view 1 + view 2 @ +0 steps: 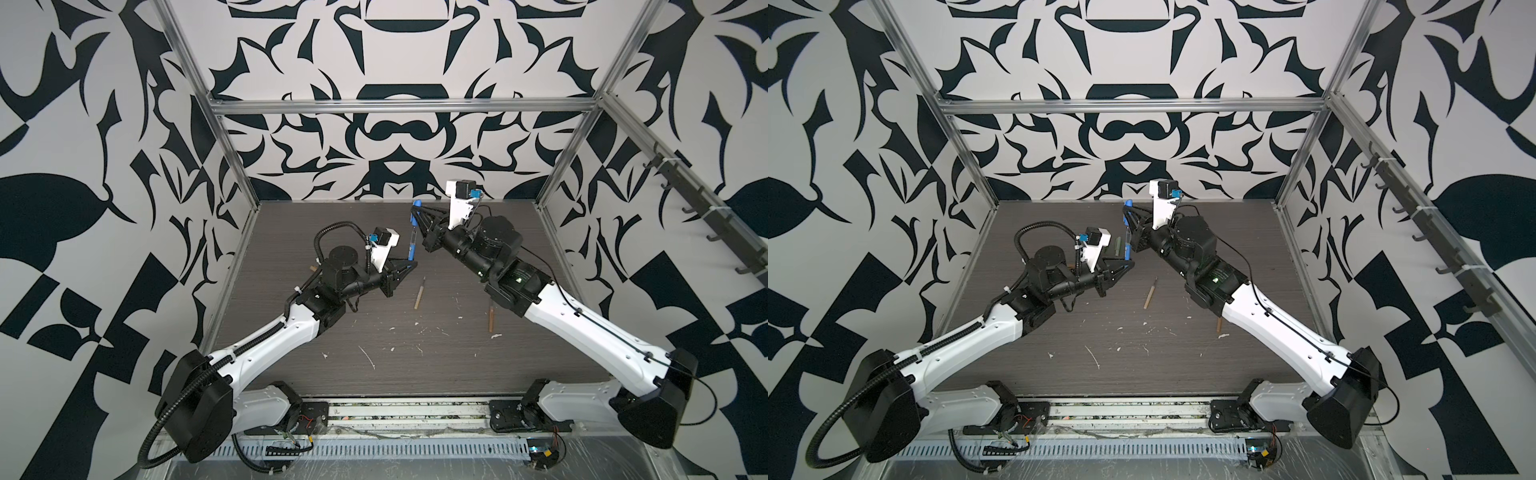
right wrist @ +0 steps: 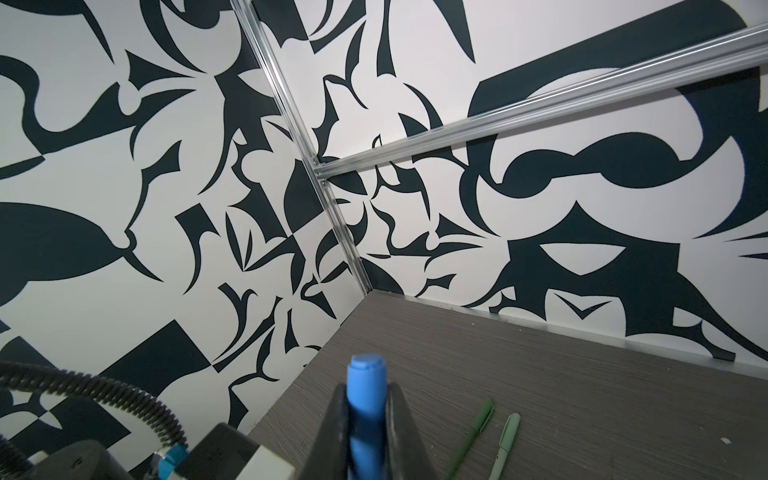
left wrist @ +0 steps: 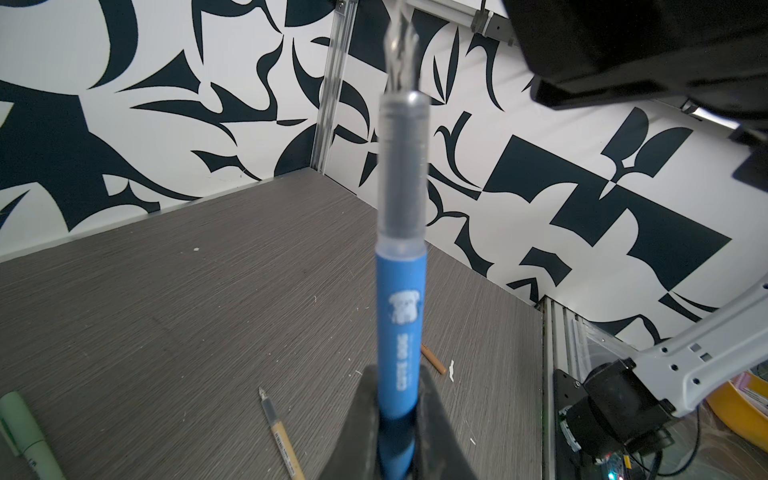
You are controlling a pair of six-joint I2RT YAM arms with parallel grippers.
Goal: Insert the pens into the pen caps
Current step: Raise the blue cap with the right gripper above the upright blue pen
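Left pincer (image 3: 395, 376) clamps blue pen (image 3: 401, 299), right pincer (image 2: 368, 390) clamps blue cap (image 2: 365, 374), both aloft, clear of the walls (image 1: 382, 158).

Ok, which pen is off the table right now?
The blue pen, clamped in the left jaws, raised in the air. The tan pen, orange-brown pen, dark green pen and pale green pen all lie on the table.

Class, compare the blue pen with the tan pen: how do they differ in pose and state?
The blue pen is clamped in the left gripper and held off the table; the tan pen lies flat on it, untouched. The blue pen's body is blue, the tan pen's tan. Both are uncapped.
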